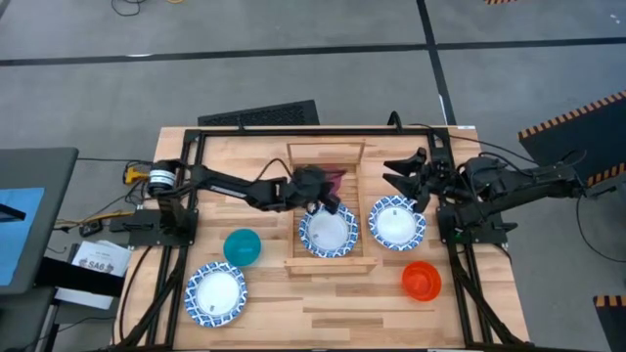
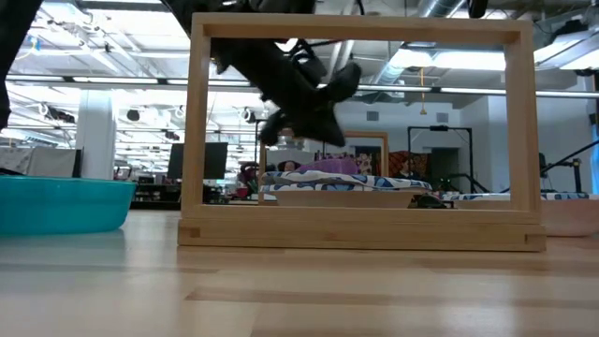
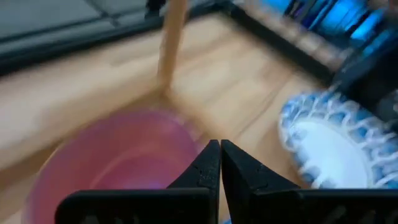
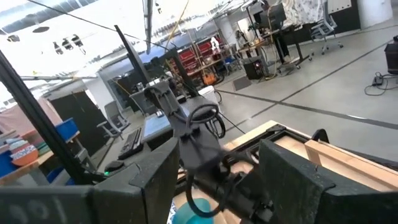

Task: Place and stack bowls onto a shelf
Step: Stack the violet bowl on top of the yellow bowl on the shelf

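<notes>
On the table's shelf [image 1: 293, 262], the left gripper [image 1: 328, 202], fingers together and empty, hangs over a patterned bowl [image 1: 328, 233] beside the purple bowl [image 3: 118, 162]; it should part them before reaching, while the right gripper [image 1: 403, 173] waits open.

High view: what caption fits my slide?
Left claw hovers shut over a patterned bowl on the shelf; right claw waits open.

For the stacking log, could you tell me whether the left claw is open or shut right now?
Shut. In the left wrist view the left claw has its two dark fingertips pressed together with nothing between them, hanging above the purple bowl on the shelf.
</notes>
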`<move>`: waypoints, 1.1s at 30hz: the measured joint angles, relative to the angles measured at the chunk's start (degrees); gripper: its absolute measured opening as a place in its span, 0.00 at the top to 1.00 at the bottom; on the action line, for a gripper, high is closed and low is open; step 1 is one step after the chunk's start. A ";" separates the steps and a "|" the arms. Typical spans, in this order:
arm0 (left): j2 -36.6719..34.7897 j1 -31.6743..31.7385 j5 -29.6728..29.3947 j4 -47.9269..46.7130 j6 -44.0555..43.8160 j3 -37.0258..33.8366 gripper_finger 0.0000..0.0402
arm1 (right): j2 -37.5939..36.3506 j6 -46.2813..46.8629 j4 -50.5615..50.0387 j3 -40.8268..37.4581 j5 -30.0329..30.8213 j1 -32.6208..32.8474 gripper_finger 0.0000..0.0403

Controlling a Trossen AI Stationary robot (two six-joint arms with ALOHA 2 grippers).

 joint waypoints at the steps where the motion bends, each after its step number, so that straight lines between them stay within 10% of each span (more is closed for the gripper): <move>1: 0.72 -0.37 -1.20 0.65 -0.18 0.06 1.00 | -0.04 -0.10 0.23 0.00 0.00 0.04 0.38; 33: 3.39 -1.91 -10.85 -5.83 -5.04 -0.20 1.00 | -0.02 -0.29 -0.02 -0.02 0.04 -0.31 0.38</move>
